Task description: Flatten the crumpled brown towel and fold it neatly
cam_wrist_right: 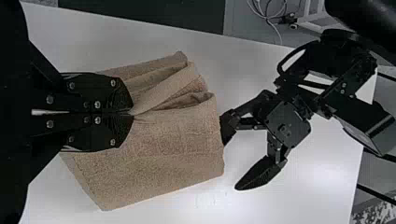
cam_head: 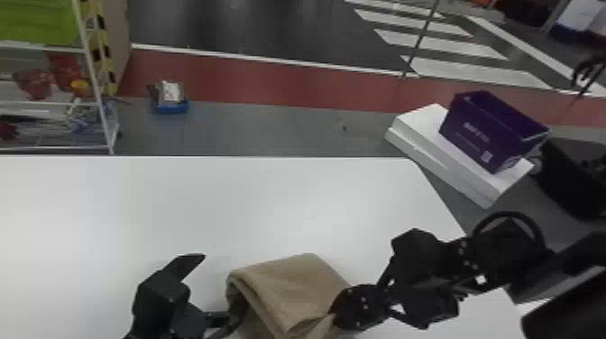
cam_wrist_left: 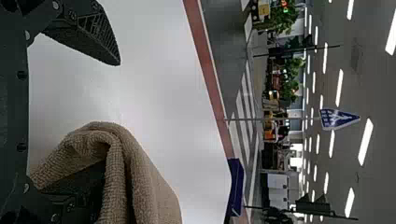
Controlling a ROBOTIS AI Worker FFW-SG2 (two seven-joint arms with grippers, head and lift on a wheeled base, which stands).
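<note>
While the right tool (cam_head: 334, 317) is clenched on a gathered pinch of the brown towel (cam_head: 295, 286), the left tool (cam_head: 222, 283) has its two fingers spread well apart. Towel position: near edge of the white tabletop (cam_head: 189, 203) in the head view, between the two tools, covering part of the surface.

Left tool, left wrist view: one finger (cam_wrist_left: 95, 39) is free of cloth above the tabletop; the other is tucked inside a loop of towel, cloth draped over it, its tip hidden. No clamping of cloth between the two fingers.

Right tool, right wrist view: both fingers together, tips meeting at the cloth. Creases fan out from the pinch, with several raised pleats along one side of it; the remaining cloth forms a broad, fairly smooth panel with a straight hem. Towel is layered and partly folded over, not evenly flat.

Surroundings, head view: a purple box (cam_head: 487, 130) rests on a white box (cam_head: 455, 169) past the tabletop's right side. At far left, beyond the tabletop, a white-framed shelf (cam_head: 92, 76) carries red containers (cam_head: 34, 83). A small blue-based object (cam_head: 171, 107) lies on the floor to the right of the shelf.
</note>
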